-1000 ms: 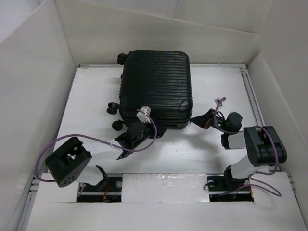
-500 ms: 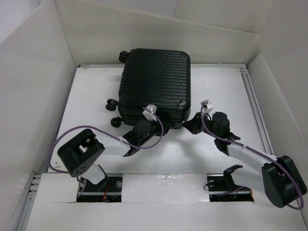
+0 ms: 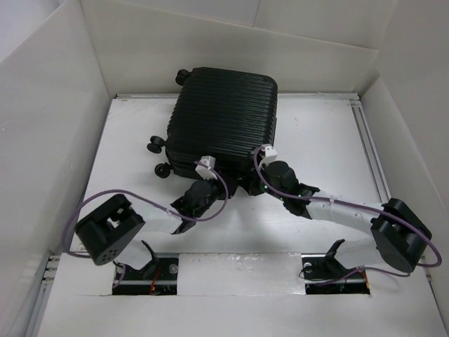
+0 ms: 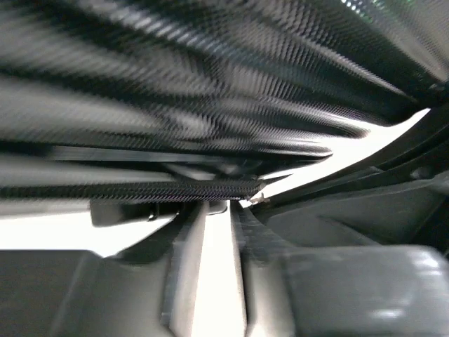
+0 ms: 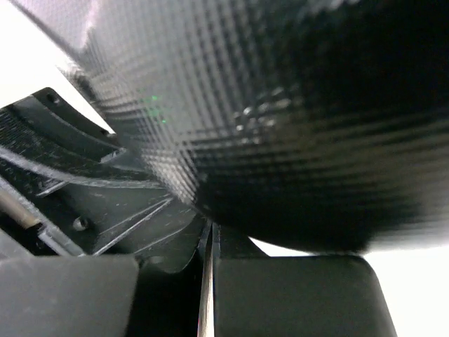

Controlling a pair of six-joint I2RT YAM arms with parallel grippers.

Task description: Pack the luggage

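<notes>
Here the suitcase [image 3: 224, 116] lies closed on the white table [image 3: 323, 140], towards the far wall and about midway across, its ribbed black top facing up. It sits a little askew, with small black wheels [image 3: 154, 145] sticking out on its left side. Both arms reach to its near edge. The left arm [image 3: 200, 192] comes in from the left and ends at the near left part of that edge. The right arm [image 3: 337, 209] stretches low across the table from the right and ends at the near right part, close beside the other wrist. From above, the tips of both are hidden by the wrists.

In the left wrist view the suitcase [image 4: 210, 84] fills the upper part, blurred, and a ridged rim runs across right at the tips of the fingers [image 4: 186, 274]. The left arm's jaws stand nearly together, with a thin strip of white table showing between them; whether they pinch the rim I cannot tell. In the right wrist view a rounded, textured part of the suitcase [image 5: 295, 126] hangs just over the fingers [image 5: 295, 295]. The right arm's jaws are pressed together, with only a hairline slit between them. A purple cable [image 3: 91, 207] loops along each arm.
</notes>
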